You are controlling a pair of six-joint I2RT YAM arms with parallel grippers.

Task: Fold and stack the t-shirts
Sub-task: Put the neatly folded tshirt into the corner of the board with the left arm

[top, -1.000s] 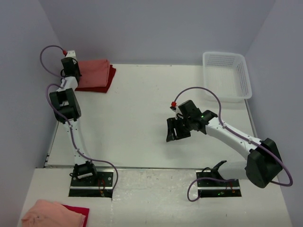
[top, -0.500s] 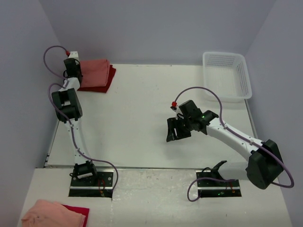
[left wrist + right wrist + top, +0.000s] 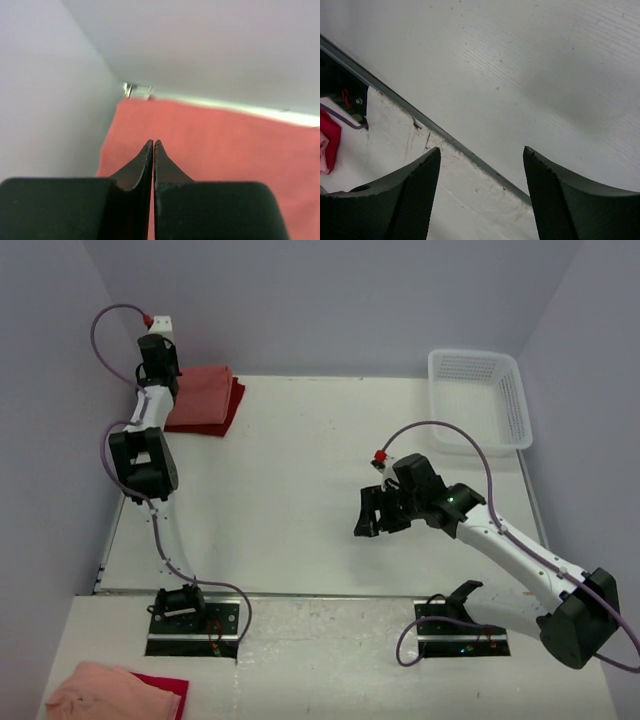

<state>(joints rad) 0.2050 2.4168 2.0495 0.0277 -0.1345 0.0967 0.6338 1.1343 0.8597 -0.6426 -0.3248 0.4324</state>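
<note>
Shirts (image 3: 205, 398) lie folded and stacked at the far-left corner of the table (image 3: 300, 440), salmon over crimson. Left gripper (image 3: 153, 143) has lifted off them, jaws closed on nothing. Right gripper (image 3: 482, 150), jaws wide and empty, has shifted slightly mid-table. Stacking appears complete.

A white plastic mesh basket (image 3: 437, 390) sits upright at the far right corner of the white worktop (image 3: 290, 490). On the lower front ledge (image 3: 330, 670), at its left end, lies a crumpled peach-pink cloth (image 3: 105, 692), with darker red fabric (image 3: 168, 686) showing at its right edge.
</note>
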